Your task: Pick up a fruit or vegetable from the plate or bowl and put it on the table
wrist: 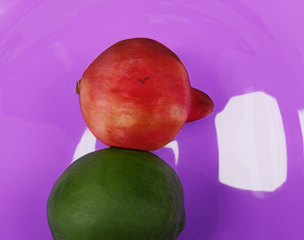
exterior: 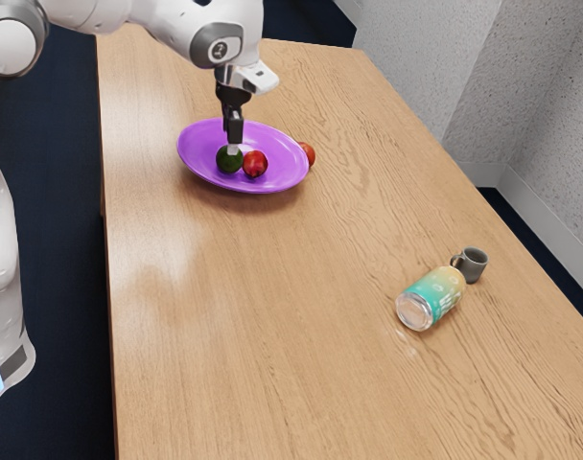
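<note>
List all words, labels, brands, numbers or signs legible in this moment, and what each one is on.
"2", or a mark much like it: on the round cap of the arm.
Pale lettering on the can lying on its side: too small to read.
No text to be made out on the mug or plate.

A plain indoor room, its kind unclear: speckled walls (exterior: 402,81) (grey, at the exterior view's right), dark floor (exterior: 57,240), wooden table (exterior: 253,335) bearing a plate (exterior: 198,144) and mug (exterior: 475,266).
</note>
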{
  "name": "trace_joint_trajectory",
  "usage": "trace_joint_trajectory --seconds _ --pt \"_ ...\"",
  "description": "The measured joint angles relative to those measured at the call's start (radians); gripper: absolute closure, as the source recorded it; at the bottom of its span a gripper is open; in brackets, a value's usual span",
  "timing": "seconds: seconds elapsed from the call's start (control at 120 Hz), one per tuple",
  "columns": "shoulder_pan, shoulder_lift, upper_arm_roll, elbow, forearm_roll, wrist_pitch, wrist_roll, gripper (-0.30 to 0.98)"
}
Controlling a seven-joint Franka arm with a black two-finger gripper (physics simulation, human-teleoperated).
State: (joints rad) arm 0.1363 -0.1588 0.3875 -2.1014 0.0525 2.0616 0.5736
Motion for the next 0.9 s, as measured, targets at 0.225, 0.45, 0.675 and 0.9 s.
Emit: trace_joint_trajectory --seconds 0.225,0.45,0.675,0.9 --pt "0.008 0.009 0.002 -0.001 -0.013 0.017 0.012 0.0" --pt "0.026 0.018 0.002 -0.003 -0.019 0.024 0.025 0.0" --pt "0.025 0.04 0.001 -0.009 -0.04 0.037 0.035 0.0" --pt "0.038 0.052 0.002 -0.01 -0.055 0.047 0.047 0.0"
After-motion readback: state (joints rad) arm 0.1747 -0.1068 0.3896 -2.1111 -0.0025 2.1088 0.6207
